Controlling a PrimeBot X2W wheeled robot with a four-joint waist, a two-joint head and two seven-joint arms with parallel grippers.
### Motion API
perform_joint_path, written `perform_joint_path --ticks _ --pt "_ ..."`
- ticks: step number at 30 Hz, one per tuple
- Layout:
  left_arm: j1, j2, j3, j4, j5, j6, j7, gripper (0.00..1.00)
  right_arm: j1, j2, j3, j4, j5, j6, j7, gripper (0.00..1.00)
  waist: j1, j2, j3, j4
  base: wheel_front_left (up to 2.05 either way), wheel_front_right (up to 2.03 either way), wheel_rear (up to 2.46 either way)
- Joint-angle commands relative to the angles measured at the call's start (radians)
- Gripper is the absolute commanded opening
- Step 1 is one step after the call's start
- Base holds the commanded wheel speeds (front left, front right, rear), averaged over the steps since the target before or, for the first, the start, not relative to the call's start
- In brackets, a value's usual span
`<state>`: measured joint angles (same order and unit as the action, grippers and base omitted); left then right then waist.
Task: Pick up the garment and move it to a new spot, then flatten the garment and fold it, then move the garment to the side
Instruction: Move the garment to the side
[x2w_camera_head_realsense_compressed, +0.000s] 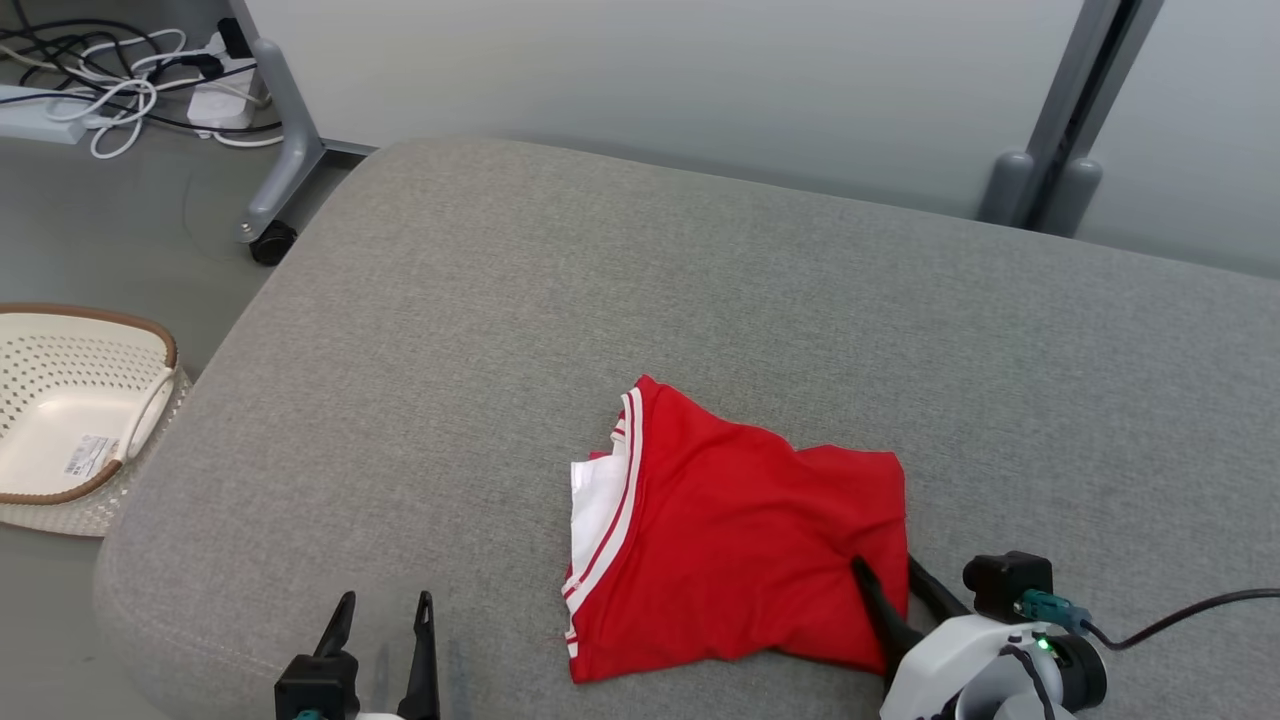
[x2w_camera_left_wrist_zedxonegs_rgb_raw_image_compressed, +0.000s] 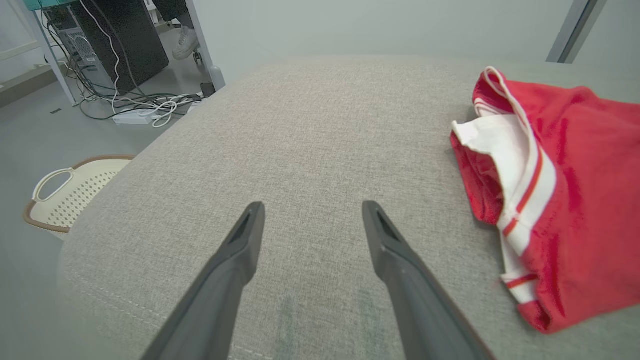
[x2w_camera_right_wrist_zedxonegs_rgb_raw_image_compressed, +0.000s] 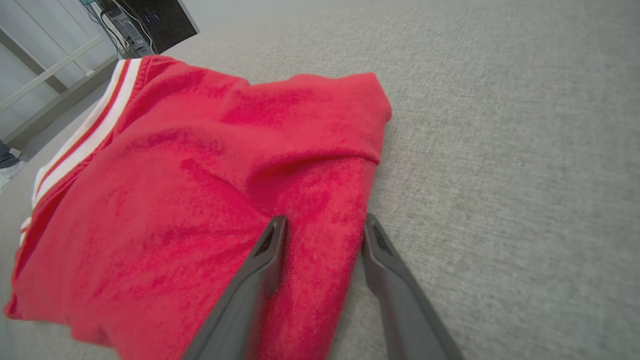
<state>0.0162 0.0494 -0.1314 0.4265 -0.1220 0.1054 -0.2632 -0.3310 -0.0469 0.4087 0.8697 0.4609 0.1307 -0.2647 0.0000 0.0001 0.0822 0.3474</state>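
Note:
The garment is red with white-striped trim and lies folded in a loose bundle on the grey cushion, near its front edge. My right gripper sits at the bundle's near right corner. In the right wrist view its fingers stand apart around a strip of the red cloth: one finger rests on the fabric, the other runs along its edge. My left gripper is open over bare cushion to the left of the garment, with nothing between its fingers.
A cream perforated basket stands on the floor left of the cushion. Cables and a power strip lie at the far left beside a wheeled grey frame leg. A second grey post rises behind the cushion.

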Motion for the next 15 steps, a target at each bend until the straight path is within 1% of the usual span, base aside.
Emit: perform_joint_path --ticks 1,4,8,12,15 --pt "-0.021 0.003 -0.004 -0.006 -0.004 -0.005 -0.002 1.00 -0.004 -0.008 0.012 0.017 0.014 0.000 0.001 0.00 0.0000 -0.0001 0.003 -0.009 0.00 0.00 0.00" --pt "-0.030 0.004 -0.013 -0.009 -0.006 -0.005 -0.002 1.00 -0.013 -0.010 0.021 0.023 0.042 0.000 0.001 0.00 0.0000 -0.0001 0.005 -0.032 0.00 0.00 0.00" --pt "-0.032 0.003 -0.011 -0.011 -0.004 -0.006 -0.002 1.00 -0.006 -0.012 0.002 0.001 0.050 0.000 0.001 0.00 0.0000 -0.0001 -0.002 -0.077 0.00 0.00 0.00" --pt "-0.032 0.003 -0.015 -0.010 0.004 -0.009 -0.002 1.00 0.006 -0.010 -0.021 -0.023 0.039 0.000 0.001 0.00 0.0000 -0.0001 -0.016 -0.149 0.00 0.00 0.00" --pt "-0.040 0.003 -0.023 -0.011 0.006 -0.010 -0.002 1.00 0.012 -0.010 -0.028 -0.038 0.033 0.000 0.000 0.00 0.0000 -0.0001 -0.027 -0.222 0.00 0.00 0.00"
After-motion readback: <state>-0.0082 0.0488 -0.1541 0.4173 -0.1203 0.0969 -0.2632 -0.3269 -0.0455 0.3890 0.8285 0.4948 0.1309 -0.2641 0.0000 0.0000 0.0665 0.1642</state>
